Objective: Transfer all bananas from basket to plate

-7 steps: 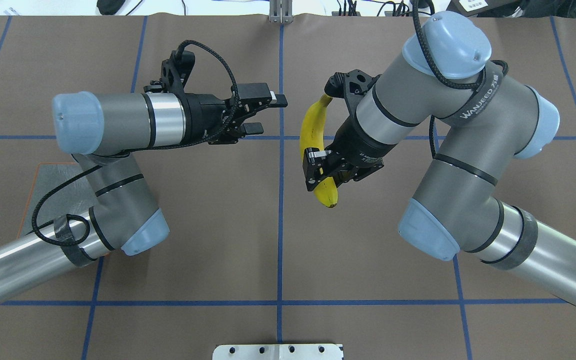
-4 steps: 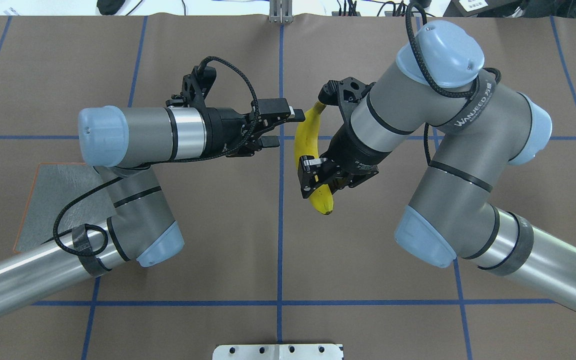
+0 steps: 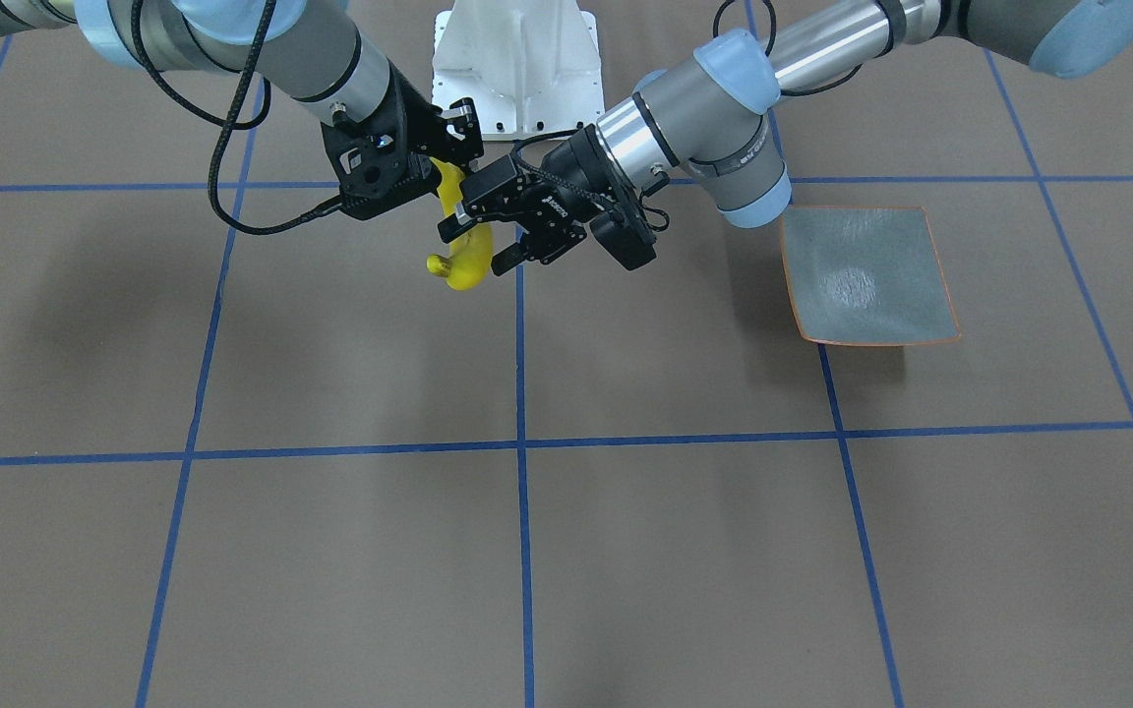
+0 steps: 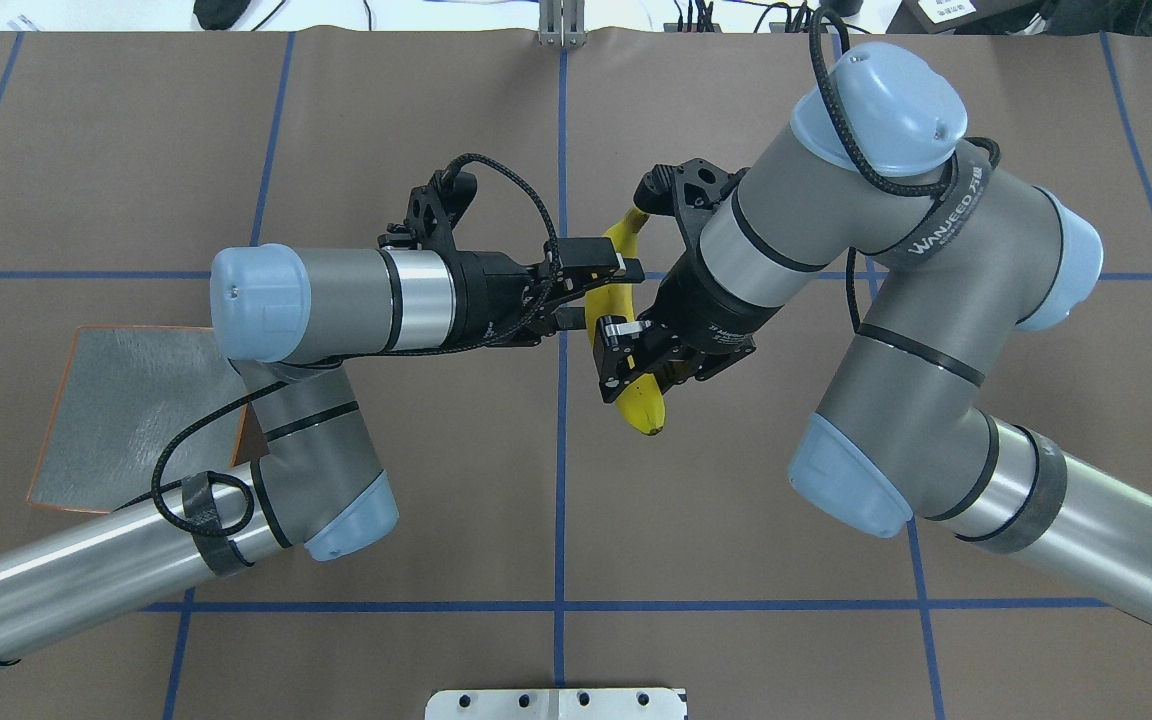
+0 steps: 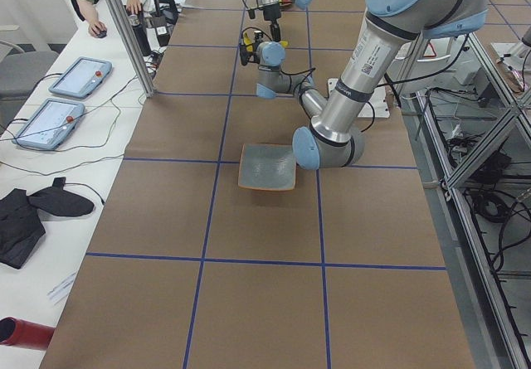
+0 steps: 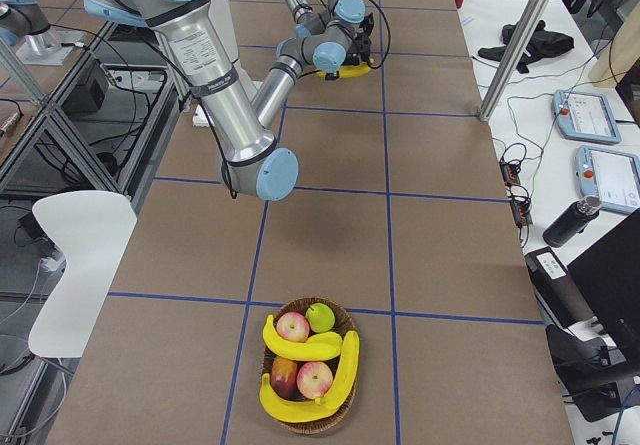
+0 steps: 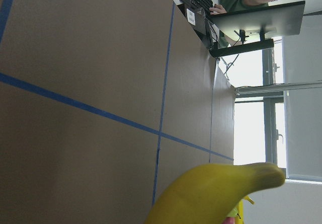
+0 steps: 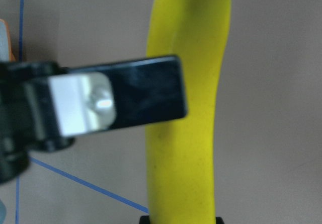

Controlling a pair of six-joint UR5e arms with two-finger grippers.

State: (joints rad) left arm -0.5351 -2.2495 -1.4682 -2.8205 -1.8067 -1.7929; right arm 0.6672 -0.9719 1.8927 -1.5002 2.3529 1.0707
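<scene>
While it hangs clear of the bench (image 4: 496,480), banana (image 4: 642,405): clamped by the right fingers (image 4: 614,352).
Left fingers (image 4: 604,268): held apart, set astride its upper half.

Bright, even light falls from above. Shadows on the tabletop (image 3: 626,551) are faint and soft-edged, widest on the side far from the plate (image 3: 881,246). A narrow shadow lies along the plate's near edge, and a pale patch of glare sits at its middle. In the left wrist view the window (image 7: 254,128) at the right is blown out white. In the right wrist view the banana (image 8: 186,133), close to the lens, is blurred.
</scene>
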